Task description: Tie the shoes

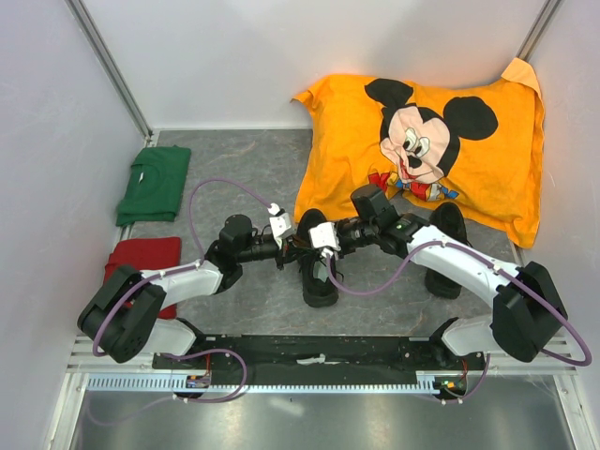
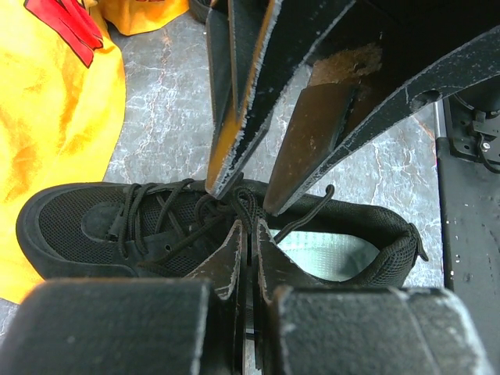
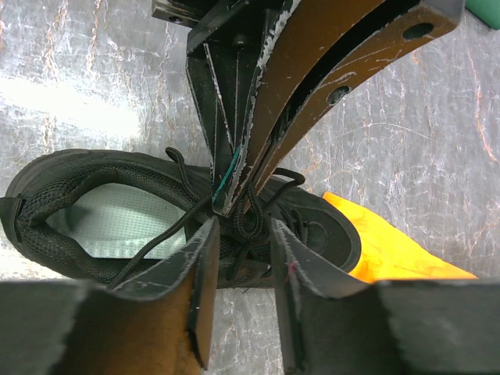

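Observation:
One black shoe [image 1: 319, 281] lies mid-table with its toe toward the pillow; its pale insole [image 2: 328, 250] shows. Both grippers meet over its laces. My left gripper [image 2: 250, 226] is shut, with a loop of black lace [image 3: 251, 223] pinched at its tips. My right gripper [image 3: 242, 226] is open, one finger on each side of that loop and not pressing it. From above, the left gripper [image 1: 296, 249] and right gripper [image 1: 311, 251] almost touch. The other shoe [image 1: 450, 225] lies to the right, partly hidden under my right arm.
An orange Mickey Mouse pillow [image 1: 469, 159] fills the back right and reaches the shoe's toe. A folded green cloth [image 1: 155, 183] and a red cloth [image 1: 145, 255] lie at the left. Pale walls close in the grey marbled table [image 1: 253, 169] on three sides.

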Controlling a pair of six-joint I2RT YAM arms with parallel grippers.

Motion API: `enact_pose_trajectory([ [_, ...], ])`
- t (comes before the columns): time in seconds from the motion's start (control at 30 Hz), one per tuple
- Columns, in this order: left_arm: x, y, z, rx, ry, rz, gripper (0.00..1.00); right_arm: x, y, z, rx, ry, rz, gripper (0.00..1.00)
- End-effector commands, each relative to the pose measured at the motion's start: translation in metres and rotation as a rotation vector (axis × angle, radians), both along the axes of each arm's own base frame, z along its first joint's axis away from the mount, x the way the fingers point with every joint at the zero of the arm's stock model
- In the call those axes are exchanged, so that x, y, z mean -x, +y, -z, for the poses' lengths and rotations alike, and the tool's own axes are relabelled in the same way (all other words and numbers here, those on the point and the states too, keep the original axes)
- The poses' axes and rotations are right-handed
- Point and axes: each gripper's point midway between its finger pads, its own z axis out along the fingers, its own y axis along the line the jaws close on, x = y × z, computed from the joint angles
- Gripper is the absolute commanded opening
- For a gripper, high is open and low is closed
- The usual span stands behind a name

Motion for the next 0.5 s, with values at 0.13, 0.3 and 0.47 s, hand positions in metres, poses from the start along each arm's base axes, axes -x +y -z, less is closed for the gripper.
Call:
enact_pose_trajectory([
  [0.13, -0.0022, -0.0062, -0.0196, 0.047, -0.052, 0.037, 0.02, -0.01, 0.0095, -0.016, -0.028, -0.085, -0.007, 0.36],
  [0.3, -0.0017, -0.0062, -0.0199, 0.047, -0.055, 0.04, 0.02, -0.0103, 0.0097, -0.0161, -0.023, -0.093, -0.005, 0.25],
  [0.47, -0.0034, -0.0062, -0.0203, 0.047, -0.058, 0.036, 0.02, -0.009, 0.0096, -0.0165, -0.023, -0.1, -0.012, 0.09],
])
